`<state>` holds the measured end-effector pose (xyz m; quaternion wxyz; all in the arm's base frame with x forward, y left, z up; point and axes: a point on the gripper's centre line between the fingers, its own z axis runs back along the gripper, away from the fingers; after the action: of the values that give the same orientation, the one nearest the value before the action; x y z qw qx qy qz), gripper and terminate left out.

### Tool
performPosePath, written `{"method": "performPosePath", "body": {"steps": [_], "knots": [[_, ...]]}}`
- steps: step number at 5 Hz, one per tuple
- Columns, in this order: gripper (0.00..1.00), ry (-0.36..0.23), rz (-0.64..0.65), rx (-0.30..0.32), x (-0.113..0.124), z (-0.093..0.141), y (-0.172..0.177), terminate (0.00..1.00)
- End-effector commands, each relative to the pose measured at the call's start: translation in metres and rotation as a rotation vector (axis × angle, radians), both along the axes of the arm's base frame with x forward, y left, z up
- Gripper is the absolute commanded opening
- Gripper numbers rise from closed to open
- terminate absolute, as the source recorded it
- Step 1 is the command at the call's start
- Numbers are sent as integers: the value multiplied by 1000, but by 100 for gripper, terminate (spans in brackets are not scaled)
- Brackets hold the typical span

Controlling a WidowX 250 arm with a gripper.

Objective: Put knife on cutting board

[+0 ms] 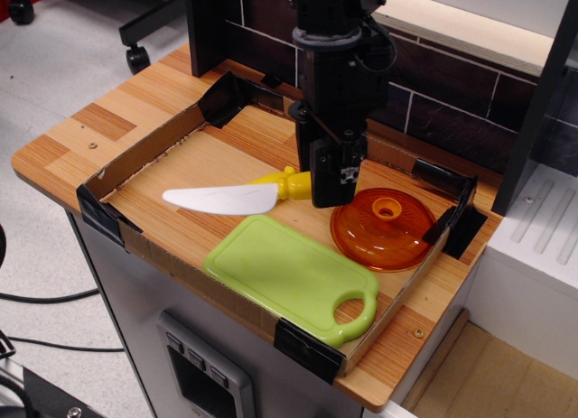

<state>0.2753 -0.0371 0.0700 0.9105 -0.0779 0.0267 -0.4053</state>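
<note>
My gripper (325,190) is shut on the yellow handle of the knife (221,199). It holds the knife roughly level over the middle of the tray, with the white blade pointing left. The blade hangs just beyond the far left edge of the light-green cutting board (284,266), which lies flat at the tray's front with its handle loop to the right. The knife does not touch the board.
An orange translucent lid (384,228) lies right of the gripper, next to the board. A yellow toy banana (274,175) shows partly behind the knife. A low cardboard tray wall (135,156) with black corner clips surrounds everything. A dark brick wall stands behind.
</note>
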Motion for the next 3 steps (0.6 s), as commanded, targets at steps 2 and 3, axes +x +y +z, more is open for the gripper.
{"method": "performPosePath", "body": {"steps": [2, 3], "knots": [[0, -9, -192, -94, -14, -12, 7, 0], [0, -53, -210, -77, -17, -23, 2, 0]]}}
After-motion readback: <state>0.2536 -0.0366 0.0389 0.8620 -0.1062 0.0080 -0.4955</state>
